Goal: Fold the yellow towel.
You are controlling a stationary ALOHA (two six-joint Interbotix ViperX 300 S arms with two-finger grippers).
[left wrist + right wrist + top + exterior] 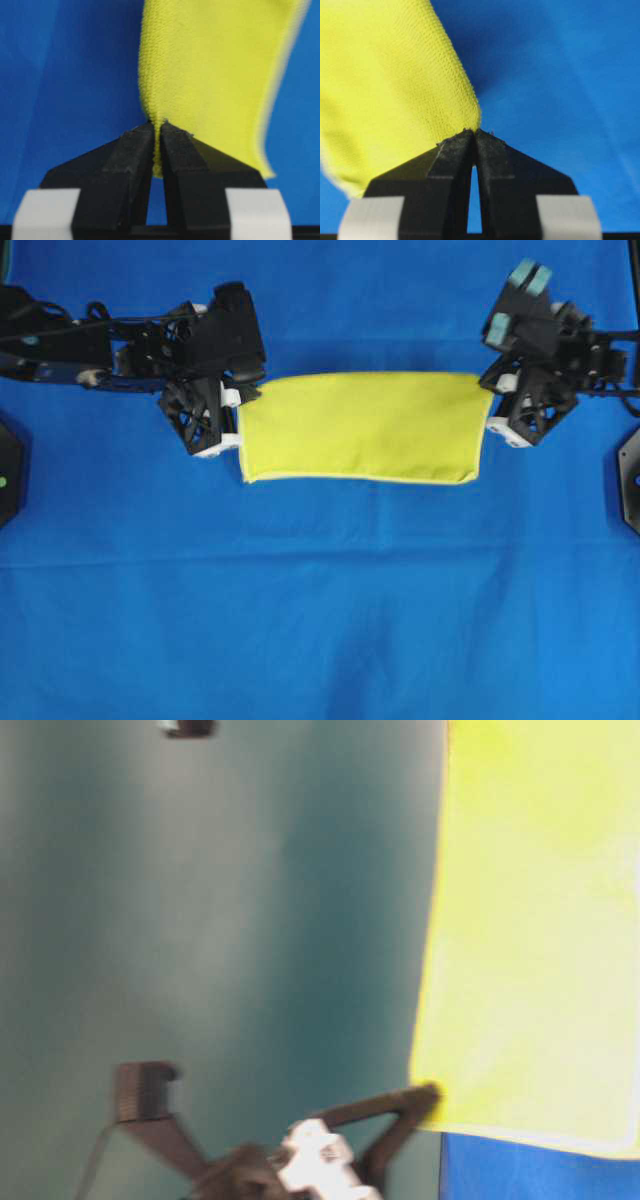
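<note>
Yellow towel [365, 428] between both pincers

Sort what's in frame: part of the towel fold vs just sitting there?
In the job:
yellow towel, pinched at both upper corners
left gripper, shut on the towel
right gripper, shut on the towel

Just there:
blue cloth covering the table under everything
black fixtures at both table edges

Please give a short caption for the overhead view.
Left claw and right claw each pinch a corner of the yellow towel.
</note>
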